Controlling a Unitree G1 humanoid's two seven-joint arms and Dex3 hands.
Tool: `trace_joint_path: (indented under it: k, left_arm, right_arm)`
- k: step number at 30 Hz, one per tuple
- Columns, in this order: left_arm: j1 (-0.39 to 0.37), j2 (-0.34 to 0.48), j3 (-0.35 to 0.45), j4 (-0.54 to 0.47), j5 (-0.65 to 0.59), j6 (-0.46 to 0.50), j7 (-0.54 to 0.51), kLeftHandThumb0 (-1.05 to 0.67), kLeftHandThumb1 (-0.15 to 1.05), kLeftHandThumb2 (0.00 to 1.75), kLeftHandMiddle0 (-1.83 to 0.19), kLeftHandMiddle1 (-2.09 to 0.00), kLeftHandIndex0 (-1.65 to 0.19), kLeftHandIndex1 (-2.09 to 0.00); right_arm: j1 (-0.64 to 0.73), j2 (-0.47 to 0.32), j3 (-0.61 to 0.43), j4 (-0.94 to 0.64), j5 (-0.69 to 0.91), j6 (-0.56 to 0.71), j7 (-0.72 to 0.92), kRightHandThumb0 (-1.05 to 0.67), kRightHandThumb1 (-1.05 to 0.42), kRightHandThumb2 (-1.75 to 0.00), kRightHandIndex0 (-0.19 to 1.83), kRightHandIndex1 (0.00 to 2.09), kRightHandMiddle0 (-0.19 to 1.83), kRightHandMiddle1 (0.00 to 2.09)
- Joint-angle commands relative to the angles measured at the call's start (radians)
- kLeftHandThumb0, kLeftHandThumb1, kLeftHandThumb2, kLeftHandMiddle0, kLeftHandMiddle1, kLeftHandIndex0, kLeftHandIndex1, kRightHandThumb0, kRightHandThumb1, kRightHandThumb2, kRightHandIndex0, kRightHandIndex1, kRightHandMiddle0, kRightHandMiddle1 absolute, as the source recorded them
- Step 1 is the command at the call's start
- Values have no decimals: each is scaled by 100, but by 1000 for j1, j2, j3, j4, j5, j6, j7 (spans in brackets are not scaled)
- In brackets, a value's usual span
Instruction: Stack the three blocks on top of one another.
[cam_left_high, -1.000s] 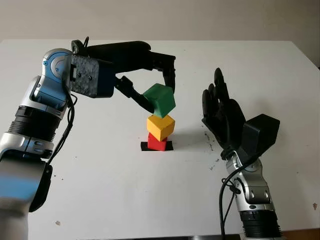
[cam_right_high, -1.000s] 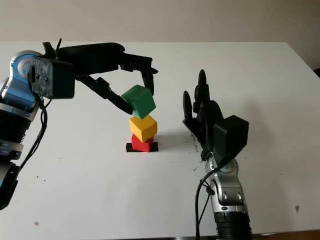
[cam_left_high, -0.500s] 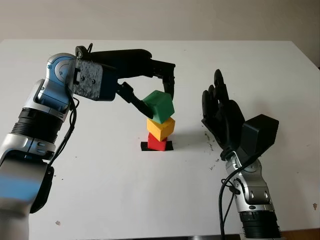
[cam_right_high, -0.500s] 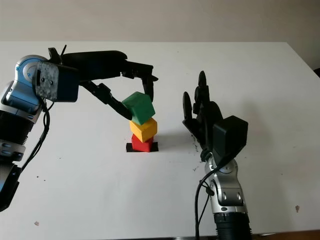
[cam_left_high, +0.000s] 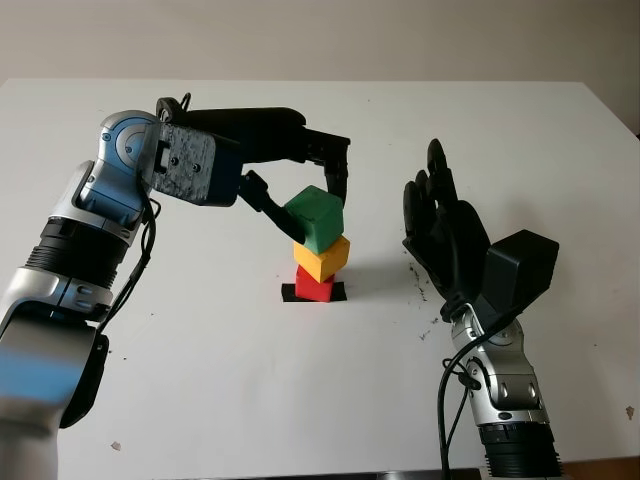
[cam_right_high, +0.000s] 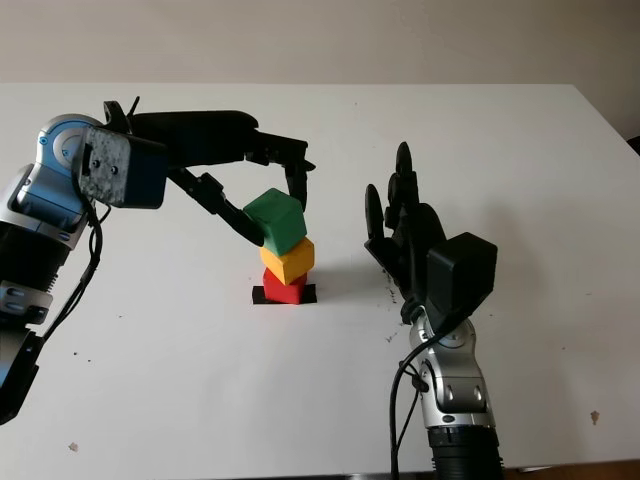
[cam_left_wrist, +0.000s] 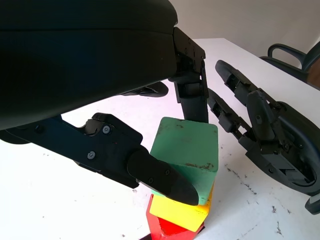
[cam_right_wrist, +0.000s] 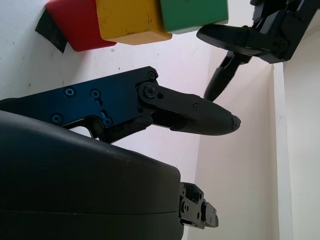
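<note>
Near the middle of the table (cam_left_high: 560, 130), I saw my left hand (cam_left_high: 318, 190) gripping the green block (cam_left_high: 316, 217), tilted on the yellow block (cam_left_high: 322, 258) over the red block (cam_left_high: 314, 286). Only release remained, I judged. My right hand (cam_left_high: 440, 225) stood open beside the stack.

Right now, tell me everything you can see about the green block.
The green block is a matte cube with scuffed edges, tilted, sitting on the yellow block at the top of the stack. The left robot hand grips it, one finger on each of two opposite faces. The red block is at the bottom.
</note>
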Motion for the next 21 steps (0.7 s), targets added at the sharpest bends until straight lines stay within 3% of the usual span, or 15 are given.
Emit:
trace_joint_path:
  k: [1, 7, 15, 21]
  left_arm:
    - [10, -10, 5, -15, -15, 4, 1, -43, 99, 5, -31, -5, -27, -135]
    - [17, -9, 4, -21, -36, 14, -18, -49, 99, 5, -22, -2, -13, -73]
    - [23, -10, 12, -38, -73, 32, -56, -57, 99, 5, -13, -4, -12, -46]
    - [26, 10, 29, -69, -121, 70, -98, -66, 94, 5, 9, -2, 3, -18]
  right_arm:
    - [7, -6, 1, -25, -4, 4, -4, -59, -105, -65, -19, 0, -19, 0]
    - [7, -5, 0, -23, 1, 5, -1, -58, -105, -64, -19, 0, -19, 0]
    - [6, -12, 4, -24, -17, 12, -2, -59, -105, -63, -19, 0, -19, 0]
    - [4, -9, 3, -22, -18, 14, -1, -58, -105, -64, -19, 0, -19, 0]
